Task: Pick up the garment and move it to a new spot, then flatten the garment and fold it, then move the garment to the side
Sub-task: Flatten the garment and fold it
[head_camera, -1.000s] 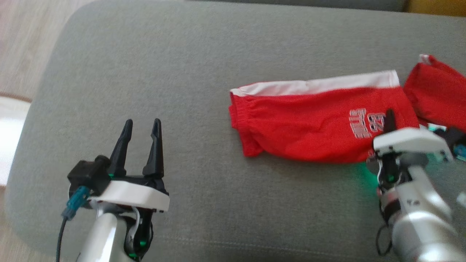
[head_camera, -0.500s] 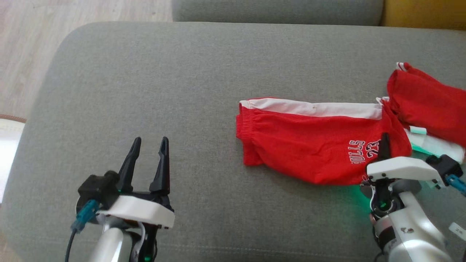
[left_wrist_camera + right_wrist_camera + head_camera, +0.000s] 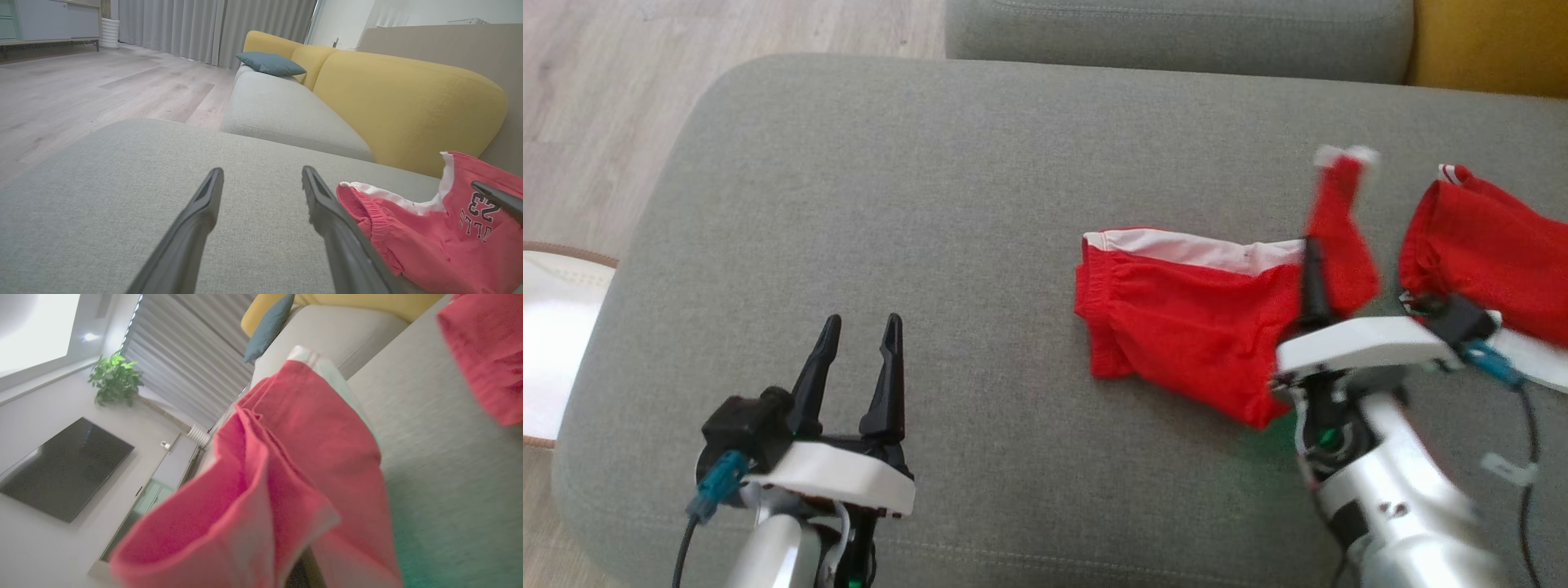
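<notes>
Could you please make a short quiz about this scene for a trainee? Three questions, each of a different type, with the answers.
1. True or false: the left gripper is open and empty over the gray cushion.
2. The right gripper is shut on: A) the red shorts; B) a pillow; C) nothing.
3. Fill in: another red garment lies on the robot's ___ side of the shorts.

Key: 1 true; 2 A; 3 right.

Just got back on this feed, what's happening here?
The right gripper is shut on one end of the red shorts, holding that end up off the grey cushion; the waistband end lies on it. The left gripper is open, above the cushion, holding nothing. Another red garment lies to the right.
</notes>
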Available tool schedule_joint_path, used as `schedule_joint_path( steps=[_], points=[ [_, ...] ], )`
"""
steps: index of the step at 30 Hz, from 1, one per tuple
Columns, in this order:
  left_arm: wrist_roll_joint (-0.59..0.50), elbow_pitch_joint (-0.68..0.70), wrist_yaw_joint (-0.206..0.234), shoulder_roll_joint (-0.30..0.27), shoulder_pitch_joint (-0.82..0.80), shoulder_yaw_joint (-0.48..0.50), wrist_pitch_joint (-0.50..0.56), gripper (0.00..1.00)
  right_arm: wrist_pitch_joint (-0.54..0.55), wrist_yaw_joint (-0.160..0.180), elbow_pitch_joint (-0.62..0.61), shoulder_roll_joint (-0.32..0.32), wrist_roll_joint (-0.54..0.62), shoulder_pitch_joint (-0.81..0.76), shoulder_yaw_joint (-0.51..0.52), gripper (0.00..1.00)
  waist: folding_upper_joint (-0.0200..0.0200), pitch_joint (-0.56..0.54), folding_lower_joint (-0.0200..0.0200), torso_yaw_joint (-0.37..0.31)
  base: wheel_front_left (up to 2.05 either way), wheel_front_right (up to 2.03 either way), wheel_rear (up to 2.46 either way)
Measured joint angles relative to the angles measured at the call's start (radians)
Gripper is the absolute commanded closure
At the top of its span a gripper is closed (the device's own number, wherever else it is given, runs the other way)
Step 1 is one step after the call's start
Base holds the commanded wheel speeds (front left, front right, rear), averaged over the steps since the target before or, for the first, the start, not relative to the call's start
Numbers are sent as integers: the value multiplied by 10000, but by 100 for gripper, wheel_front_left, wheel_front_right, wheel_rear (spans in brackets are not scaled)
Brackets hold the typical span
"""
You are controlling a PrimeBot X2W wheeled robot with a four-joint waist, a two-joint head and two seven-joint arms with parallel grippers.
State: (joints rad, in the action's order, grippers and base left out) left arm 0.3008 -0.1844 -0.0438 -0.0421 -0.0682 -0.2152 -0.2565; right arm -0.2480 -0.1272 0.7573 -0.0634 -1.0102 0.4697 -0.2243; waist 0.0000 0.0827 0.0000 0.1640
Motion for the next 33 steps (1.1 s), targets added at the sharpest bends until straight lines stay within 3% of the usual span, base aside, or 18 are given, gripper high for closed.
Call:
schedule_joint_path(
  steps=[5, 9, 16, 25, 26, 27, 33],
  points=[
    [2, -58, 84, -2, 7, -15, -2, 0, 0, -2, -717, 6, -213, -383, -1774, 100, 0, -154, 0, 115, 0, 0, 0],
    [6, -117, 86, -2, 23, -17, 0, 0, 0, 0, -826, 4, -418, -490, -2508, 100, 0, -208, 0, 188, 0, 0, 0],
    [65, -128, 100, -2, 24, -98, -2, 0, 0, 0, -698, 4, -805, -477, -3567, 100, 0, -235, 0, 421, 0, 0, 0],
    [205, -169, 173, -8, 25, -376, 0, 0, -2, 0, -77, 0, -688, -36, -4217, 100, 0, -209, 0, 907, 0, 0, 0],
    [205, -174, 174, -8, 25, -393, 0, 0, -2, 0, 54, 0, -637, -36, -4247, 55, 0, -216, 0, 978, 0, 0, 0],
    [207, -184, 178, -8, 25, -407, 0, 0, -2, 0, 198, -2, -596, -38, -4291, 0, 0, -225, 0, 1052, 0, 0, 0],
    [272, -215, 267, -8, 37, -410, 0, 0, -2, 0, 479, -12, -589, -41, -4849, 0, 0, -278, 0, 1427, 0, 0, 0]
  ],
)
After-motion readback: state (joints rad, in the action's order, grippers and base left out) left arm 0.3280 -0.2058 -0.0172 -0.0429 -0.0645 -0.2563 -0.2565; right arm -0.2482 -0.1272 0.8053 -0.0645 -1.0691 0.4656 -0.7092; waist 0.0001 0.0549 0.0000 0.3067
